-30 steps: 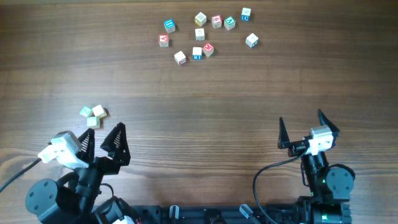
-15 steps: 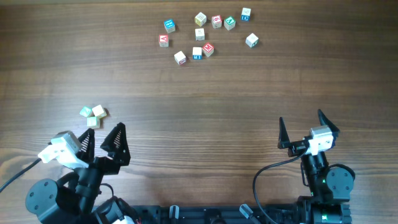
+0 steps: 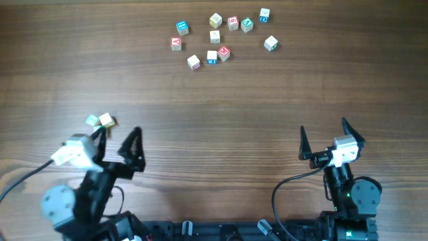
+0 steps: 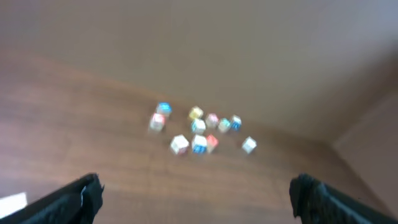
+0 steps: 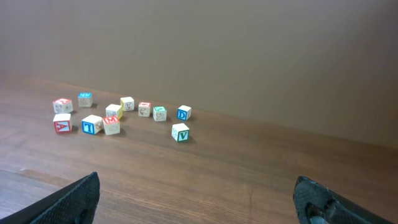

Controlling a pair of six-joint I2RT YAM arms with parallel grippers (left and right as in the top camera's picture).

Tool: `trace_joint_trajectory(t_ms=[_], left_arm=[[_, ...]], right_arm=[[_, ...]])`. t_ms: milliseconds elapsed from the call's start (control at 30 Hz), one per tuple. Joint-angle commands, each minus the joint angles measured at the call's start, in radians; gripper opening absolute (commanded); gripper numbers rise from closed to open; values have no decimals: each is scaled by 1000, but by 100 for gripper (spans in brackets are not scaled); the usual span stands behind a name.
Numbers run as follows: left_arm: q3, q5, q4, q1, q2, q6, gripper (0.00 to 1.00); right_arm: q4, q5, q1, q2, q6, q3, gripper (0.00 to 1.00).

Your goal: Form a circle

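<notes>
The circle is only a small cluster of pale wooden letter cubes (image 3: 100, 121) at the left of the table, one with a green face (image 3: 91, 120). Three of them show; my left finger overlaps the lowest one. My left gripper (image 3: 119, 134) is open high above the table near the cluster, nothing between its fingers. The left wrist view is blurred and its open gripper (image 4: 198, 190) frames bare wood. My right gripper (image 3: 324, 128) is open and empty at the near right, as its wrist view (image 5: 198, 193) also shows.
A larger scatter of letter cubes (image 3: 221, 37) lies at the far middle of the table, also visible as the scatter (image 4: 199, 127) in the left wrist view and the scatter (image 5: 118, 115) in the right wrist view. A pale patch (image 4: 12, 202) sits at the left wrist view's lower left edge.
My left arm has swung forward, so its gripper now sits farther up the table and a little right, overlapping the cluster's lower cube. The right arm has not moved.
</notes>
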Motion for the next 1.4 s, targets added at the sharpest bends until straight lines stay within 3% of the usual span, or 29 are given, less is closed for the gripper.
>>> trace_joint_trajectory(t_ms=[0, 133, 300, 567, 1367], left_arm=[[-183, -200, 243, -133, -54, 6, 100], [-327, -432, 407, -216, -69, 5, 100], [-430, -581, 424, -274, -126, 23, 100], [-477, -611, 326, -275, -215, 110, 100], [-477, -611, 327, -276, -213, 111, 100]], right_arm=[[2, 10, -5, -11, -11, -1, 100], [2, 10, -5, -11, -12, -1, 100], [2, 10, -5, -11, -12, -1, 100], [2, 10, -5, -11, -11, -1, 100], [2, 10, -5, -11, -12, -1, 100]])
